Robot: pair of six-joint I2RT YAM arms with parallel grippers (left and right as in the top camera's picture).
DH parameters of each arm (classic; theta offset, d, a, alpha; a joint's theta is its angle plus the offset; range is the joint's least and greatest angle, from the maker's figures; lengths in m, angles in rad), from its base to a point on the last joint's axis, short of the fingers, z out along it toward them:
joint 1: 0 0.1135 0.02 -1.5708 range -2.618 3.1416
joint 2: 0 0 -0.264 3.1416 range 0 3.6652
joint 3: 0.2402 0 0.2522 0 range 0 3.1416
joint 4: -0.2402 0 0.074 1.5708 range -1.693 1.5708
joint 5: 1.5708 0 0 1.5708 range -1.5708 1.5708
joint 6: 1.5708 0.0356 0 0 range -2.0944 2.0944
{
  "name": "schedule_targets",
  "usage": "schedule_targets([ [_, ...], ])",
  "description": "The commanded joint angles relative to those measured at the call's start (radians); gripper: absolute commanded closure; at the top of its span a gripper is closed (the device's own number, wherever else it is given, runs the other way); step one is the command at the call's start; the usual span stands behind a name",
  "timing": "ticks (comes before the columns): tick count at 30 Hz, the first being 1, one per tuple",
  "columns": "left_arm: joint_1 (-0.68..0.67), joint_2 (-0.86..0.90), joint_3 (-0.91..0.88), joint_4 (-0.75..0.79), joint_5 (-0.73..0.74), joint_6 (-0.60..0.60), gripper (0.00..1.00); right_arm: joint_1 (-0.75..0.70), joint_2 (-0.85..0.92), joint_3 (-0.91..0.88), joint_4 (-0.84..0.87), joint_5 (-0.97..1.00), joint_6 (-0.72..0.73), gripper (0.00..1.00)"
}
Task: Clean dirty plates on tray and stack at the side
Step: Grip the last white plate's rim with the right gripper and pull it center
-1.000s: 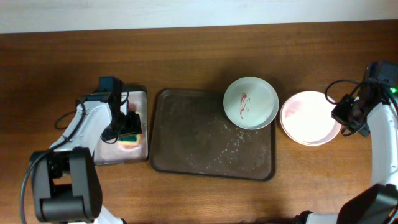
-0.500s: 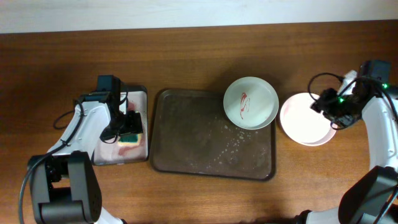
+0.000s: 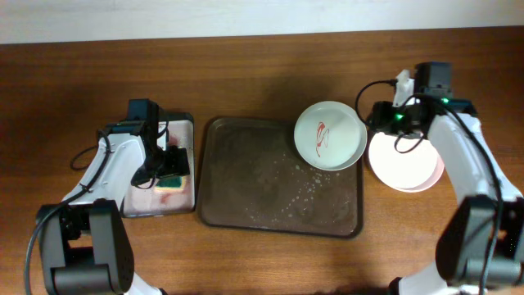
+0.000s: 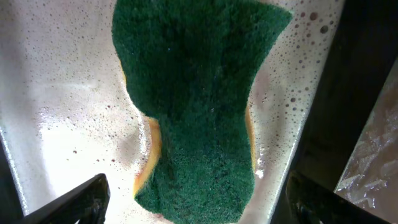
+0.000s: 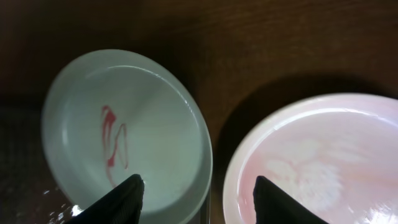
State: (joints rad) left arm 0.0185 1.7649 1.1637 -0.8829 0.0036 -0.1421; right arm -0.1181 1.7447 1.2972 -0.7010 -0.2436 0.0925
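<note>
Above the smeared plate (image 5: 155, 124) rim, hovers with right hand (image 5: 205, 202) released; hangs left hand (image 4: 199, 202), unclenched, over sponge (image 4: 199, 93).

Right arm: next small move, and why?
Probably lower the right gripper and close on the rim of the smeared plate: the jaws stand open over that rim, and the plate sits on the tray, not yet wiped.

The dark brown tray (image 3: 246, 184) lies mid-table, flat, its floor speckled with droplets. On its far right corner sits a greenish-white plate (image 3: 340, 131), red smear inside, overlapping the rim. Just right, on the table, rests a pinkish-white stack (image 3: 405, 164) (plate count unclear).
</note>
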Motion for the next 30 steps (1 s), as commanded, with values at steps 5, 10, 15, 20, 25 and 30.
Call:
schedule_targets([
  [5,0.002,-0.019,0.013,0.003,0.012,0.002,0.09,0.036,0.156,-0.007,0.091,0.012,-0.010,0.53],
  [10,0.002,-0.019,0.013,0.003,0.012,0.002,0.09,0.050,0.201,-0.008,0.099,0.013,-0.010,0.62],
  [15,0.002,-0.019,0.013,0.003,0.012,0.002,0.09,0.053,0.210,-0.011,0.088,0.013,-0.010,0.85],
  [20,0.002,-0.019,0.013,0.003,0.012,0.002,0.08,0.053,0.208,-0.011,0.039,-0.021,-0.010,0.96],
  [25,0.002,-0.019,0.013,0.010,0.012,0.002,0.08,0.075,0.193,-0.010,-0.065,-0.182,-0.010,0.96],
  [30,0.002,-0.019,0.013,0.029,0.011,0.002,0.07,0.172,0.193,-0.011,-0.160,-0.213,-0.010,0.96],
])
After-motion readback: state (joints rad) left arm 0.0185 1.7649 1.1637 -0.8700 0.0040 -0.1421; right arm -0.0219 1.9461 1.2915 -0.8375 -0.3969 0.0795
